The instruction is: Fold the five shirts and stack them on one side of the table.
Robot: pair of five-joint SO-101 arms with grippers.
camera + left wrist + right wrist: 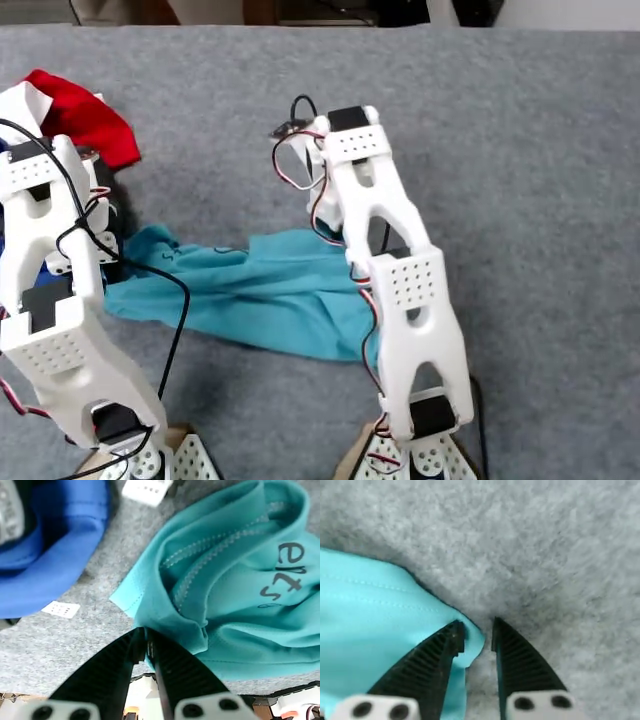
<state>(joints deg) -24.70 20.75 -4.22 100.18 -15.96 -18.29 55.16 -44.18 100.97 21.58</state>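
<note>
The desk [560, 540] is covered in grey felt-like cloth, rough and fuzzy. The teal shirt [270, 290] is smooth, matt knit cloth with stitched hems. The blue shirt [60, 555] is smooth cloth with a faint sheen, and the red shirt [85, 120] is matt cloth. The left arm [50, 340] and right arm [400, 290] are white matt plastic, perforated in places. Their jaws are black plastic, ribbed on the inner faces.

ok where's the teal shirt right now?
In the high view the teal shirt lies crumpled on the grey table between the two arms, one edge pinched by the left gripper near the blue shirt.
</note>
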